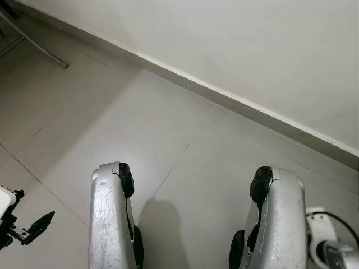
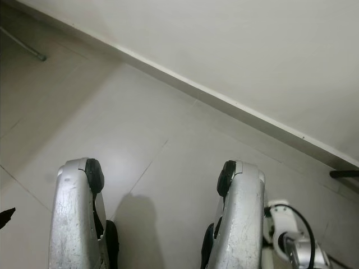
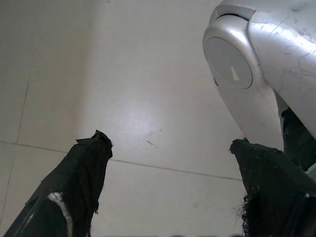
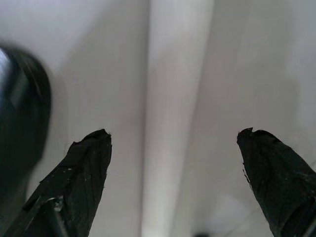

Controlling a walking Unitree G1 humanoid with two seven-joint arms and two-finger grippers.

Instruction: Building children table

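Observation:
My left gripper (image 3: pixel 170 143) hangs low at my left side, open, with nothing but bare floor tile between its black fingers (image 3: pixel 89 163). One of its fingers (image 1: pixel 40 223) also pokes in at the lower left edge of the left eye view. My right gripper (image 4: pixel 175 136) is open too, its fingertips wide apart over a blurred white bar and pale floor. The right arm's white wrist (image 1: pixel 331 241) sits at the lower right. My two silver legs (image 1: pixel 109 224) (image 1: pixel 280 218) stand in the foreground.
Pale grey floor tiles (image 1: pixel 168 134) run up to a baseboard (image 1: pixel 241 103) under a white wall (image 1: pixel 252 45). A thin metal stand leg (image 1: pixel 39 47) rests at the far left. A dark bar (image 2: pixel 345 174) lies by the wall at the right.

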